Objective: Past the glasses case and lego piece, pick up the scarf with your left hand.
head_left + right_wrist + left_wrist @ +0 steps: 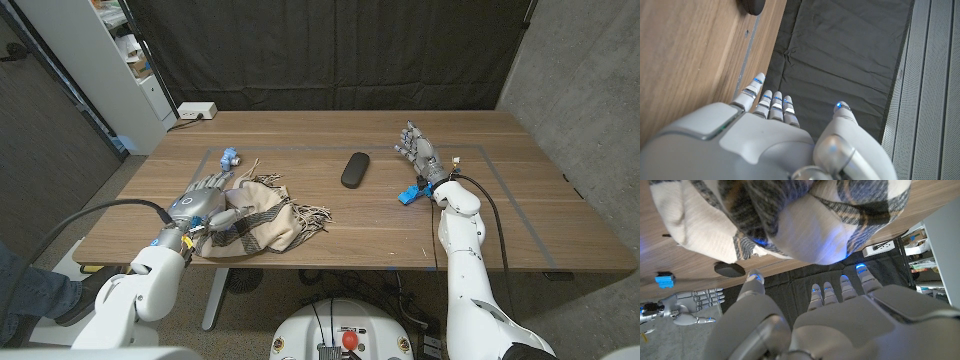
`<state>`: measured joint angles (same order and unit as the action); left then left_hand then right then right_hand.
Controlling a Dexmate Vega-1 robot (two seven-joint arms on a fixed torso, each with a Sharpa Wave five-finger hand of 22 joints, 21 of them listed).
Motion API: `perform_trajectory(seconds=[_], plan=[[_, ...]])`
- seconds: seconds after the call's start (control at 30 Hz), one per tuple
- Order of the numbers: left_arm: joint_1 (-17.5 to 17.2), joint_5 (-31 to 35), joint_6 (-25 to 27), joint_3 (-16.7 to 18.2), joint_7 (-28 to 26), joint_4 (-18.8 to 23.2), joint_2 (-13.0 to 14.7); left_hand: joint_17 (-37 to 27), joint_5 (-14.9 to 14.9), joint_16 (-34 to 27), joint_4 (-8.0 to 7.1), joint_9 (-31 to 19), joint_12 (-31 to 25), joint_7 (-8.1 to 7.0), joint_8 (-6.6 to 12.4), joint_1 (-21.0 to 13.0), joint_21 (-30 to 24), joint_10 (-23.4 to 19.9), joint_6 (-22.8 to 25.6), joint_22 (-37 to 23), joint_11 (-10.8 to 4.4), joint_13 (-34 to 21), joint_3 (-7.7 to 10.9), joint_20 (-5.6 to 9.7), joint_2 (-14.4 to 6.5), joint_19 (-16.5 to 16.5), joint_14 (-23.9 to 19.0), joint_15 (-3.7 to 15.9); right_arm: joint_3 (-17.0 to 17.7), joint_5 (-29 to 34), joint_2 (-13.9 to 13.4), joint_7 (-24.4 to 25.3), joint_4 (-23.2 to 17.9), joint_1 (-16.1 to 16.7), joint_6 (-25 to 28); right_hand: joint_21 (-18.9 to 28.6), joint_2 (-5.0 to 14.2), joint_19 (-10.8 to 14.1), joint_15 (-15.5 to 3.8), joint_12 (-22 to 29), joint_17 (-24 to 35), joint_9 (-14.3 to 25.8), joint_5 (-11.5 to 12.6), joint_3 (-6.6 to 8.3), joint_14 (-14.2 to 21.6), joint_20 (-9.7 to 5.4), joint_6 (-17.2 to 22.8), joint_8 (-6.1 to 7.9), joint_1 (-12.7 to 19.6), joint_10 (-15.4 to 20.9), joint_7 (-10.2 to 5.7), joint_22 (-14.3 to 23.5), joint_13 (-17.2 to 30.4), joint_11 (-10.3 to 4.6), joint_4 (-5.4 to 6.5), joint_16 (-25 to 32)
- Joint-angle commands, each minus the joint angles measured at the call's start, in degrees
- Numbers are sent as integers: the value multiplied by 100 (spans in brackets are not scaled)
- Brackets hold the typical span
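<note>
Scarf (262,216) lies bunched near the worktop's (300,255) front-left edge, with the left robot hand (208,207) hovering over its left side, fingers spread. Right robot hand (419,151) hovers empty, fingers apart.

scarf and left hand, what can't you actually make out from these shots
- Head view: how far the left hand is above the scarf; its thumb is over the folds and its underside is hidden.
- Left wrist view: the scarf is cut off by the picture's edge and blurred up close.
- Head view: the small blue thing beyond the scarf is too small to identify.
- Head view: the lego piece is partly hidden by the right arm.
</note>
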<state>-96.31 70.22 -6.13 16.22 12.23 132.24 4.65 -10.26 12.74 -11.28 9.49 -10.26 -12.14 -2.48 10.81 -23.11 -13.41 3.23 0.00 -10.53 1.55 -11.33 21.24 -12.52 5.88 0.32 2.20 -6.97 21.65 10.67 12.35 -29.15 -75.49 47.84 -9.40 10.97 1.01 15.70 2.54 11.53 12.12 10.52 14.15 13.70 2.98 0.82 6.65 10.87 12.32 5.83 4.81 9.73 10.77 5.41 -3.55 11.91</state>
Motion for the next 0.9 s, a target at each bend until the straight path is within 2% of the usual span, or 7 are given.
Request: perform_trajectory(seconds=[0.03, 0.4, 0.53, 0.9], plan=[[-34, 19, 309, -139, 353, -22, 154, -29, 60, 6, 4, -28, -10, -48, 23, -27, -21, 36, -9, -17, 25, -24, -44, 0, 54, 52, 17, -60, -19, -7, 23, 7, -5, 6, -3, -3, 9, -3, 33, -14, 17, 27, 31, -3, 34, 29, 57, 44, 20, 49, -8, 11, 24, 21, -41, 29], [-8, -159, 442, -161, 411, -276, 218, -30, 81, 7, 1, -29, -15, -39, 31, -74, -16, 34, -5, -15, 29, -26, -58, 0, 85, 89, 12, -71, -42, 26, 53, 34, 22, -7, 31, -4, 14, -11, 17, -7, 18, 27, 32, -3, 42, 39, 58, 43, 24, 73, -31, 11, 24, 1, -51, 30], [-11, -42, 531, -210, 331, -292, 234, -30, 87, 7, 0, -29, -17, -37, 34, -89, -14, 34, -1, -15, 27, -26, -62, -1, 92, 100, 10, -74, -49, 52, 58, 53, 34, -12, 54, -4, 16, -13, 25, -5, 18, 27, 32, -3, 46, 40, 57, 42, 25, 79, -32, 11, 24, -8, -54, 30], [163, -203, 656, -270, 500, -515, 332, -31, 105, 5, -6, -29, -20, -38, 35, -136, -10, 38, -7, -15, 25, -28, -70, -1, 106, 138, -1, -83, -54, 84, 65, 76, 119, -36, 50, -1, 17, -12, 25, -7, 20, 28, 32, -7, 49, 47, 68, 46, 22, 81, -43, 12, 25, 5, -59, 30]])
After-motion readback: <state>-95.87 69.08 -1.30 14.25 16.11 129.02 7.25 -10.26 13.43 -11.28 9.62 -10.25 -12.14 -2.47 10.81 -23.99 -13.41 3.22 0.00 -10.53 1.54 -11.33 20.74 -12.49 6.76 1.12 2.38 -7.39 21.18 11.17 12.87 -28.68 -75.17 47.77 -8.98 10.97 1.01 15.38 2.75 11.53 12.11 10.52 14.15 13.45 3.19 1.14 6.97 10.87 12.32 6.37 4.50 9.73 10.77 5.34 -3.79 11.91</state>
